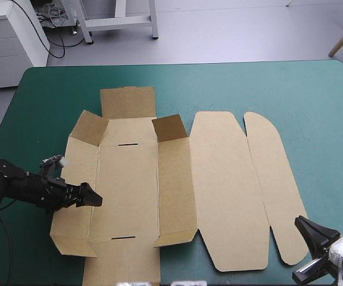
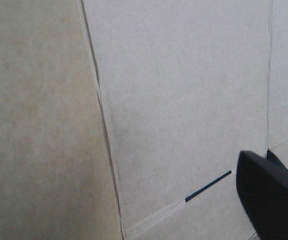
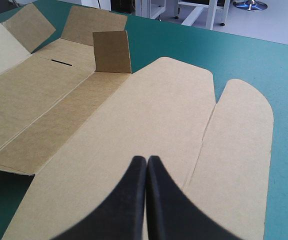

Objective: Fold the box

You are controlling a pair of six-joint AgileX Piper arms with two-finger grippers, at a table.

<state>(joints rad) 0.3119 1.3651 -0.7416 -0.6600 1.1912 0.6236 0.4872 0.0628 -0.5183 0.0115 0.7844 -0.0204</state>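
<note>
The brown box (image 1: 142,190) lies on the teal-green table (image 1: 267,83), a bit left of the middle. Most of it is an open, flat sheet. The big lid (image 1: 222,190) lies flat on the right side of the box. A long round flap (image 1: 276,190) lies flat just beside the lid. At the far end of the box two small pieces stand up: the left corner flap (image 1: 88,126) and the right corner flap (image 1: 170,128). The left wall (image 1: 70,190) is tipped up a little. The floor of the box has a thin far slot (image 1: 130,144) and a thin near slot (image 1: 124,238).

Your left gripper (image 1: 93,199) is at the left wall, about half way along it, and points in over the floor of the box. It is open and does not hold the wall. In the left wrist view the board fills almost everything.

Your right gripper (image 3: 147,159) is closed and holds nothing. Its two black fingers (image 3: 171,205) meet in one point. It is by the table's near right corner, close to the near end of the round flap, and points across the lid toward the raised flaps.
</note>
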